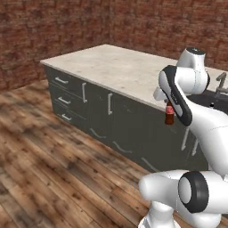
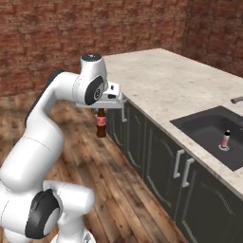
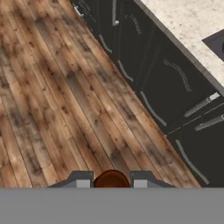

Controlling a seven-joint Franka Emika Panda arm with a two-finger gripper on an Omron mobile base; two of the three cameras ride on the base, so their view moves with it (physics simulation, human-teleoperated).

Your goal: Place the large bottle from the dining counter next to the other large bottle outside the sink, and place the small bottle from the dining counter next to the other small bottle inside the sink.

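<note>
My gripper (image 2: pixel 100 111) is shut on the neck of the small bottle (image 2: pixel 101 126), a dark brown-red cola-style bottle with a reddish label. It hangs upright below the hand, over the wooden floor, just in front of the cabinet fronts. From the left base the same small bottle (image 1: pixel 169 115) shows beside my forearm. Looking down from the hand, its round brown top (image 3: pixel 112 179) sits between my two fingertips (image 3: pixel 83 180). The other small bottle (image 2: pixel 226 139), pale with a pink base and dark cap, stands inside the dark sink (image 2: pixel 193 125). The large bottles and the dining counter are out of view.
A beige speckled kitchen counter (image 2: pixel 175 80) runs over dark grey cabinets with metal handles (image 2: pixel 180 162). A faucet (image 1: pixel 220 82) stands behind the sink. Wooden floor (image 1: pixel 53 169) lies open to the left, with brick walls behind.
</note>
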